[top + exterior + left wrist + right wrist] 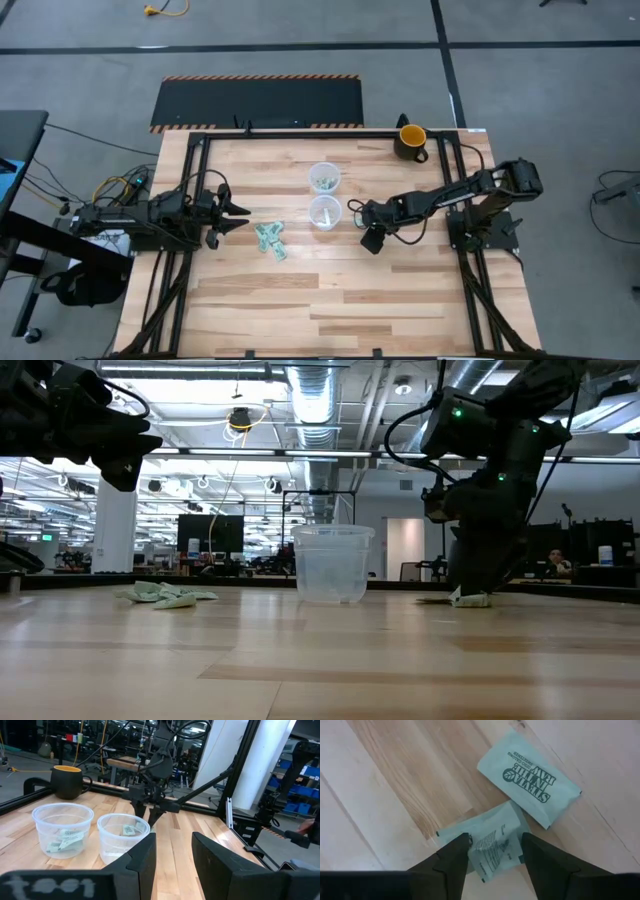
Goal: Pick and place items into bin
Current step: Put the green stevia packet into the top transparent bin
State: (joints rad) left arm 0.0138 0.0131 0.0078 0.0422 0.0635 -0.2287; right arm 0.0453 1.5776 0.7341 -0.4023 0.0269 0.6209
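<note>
Several green-and-white packets (270,240) lie in a loose pile on the table in front of my left gripper (232,210), which hovers open (172,852). Two more packets lie flat by my right gripper (356,211): one (530,777) clear of the fingers, the other (492,845) between the open fingers (492,857), which point down at the table (468,588). Two clear cups (324,178) (324,212) stand mid-table, each with packets inside (64,840) (129,830). My right gripper comes from above, pointing down, with one finger (452,857) over the packet's left edge (462,836) and the other (540,857) by its right edge. The packet lies flat on the wood. Whether the fingertips touch it, I cannot tell.
A dark mug with yellow inside (410,140) stands near the table's far right corner. A black frame (300,131) runs along the far edge and both sides. Bare wood (330,300) stretches across the near half of the table.
</note>
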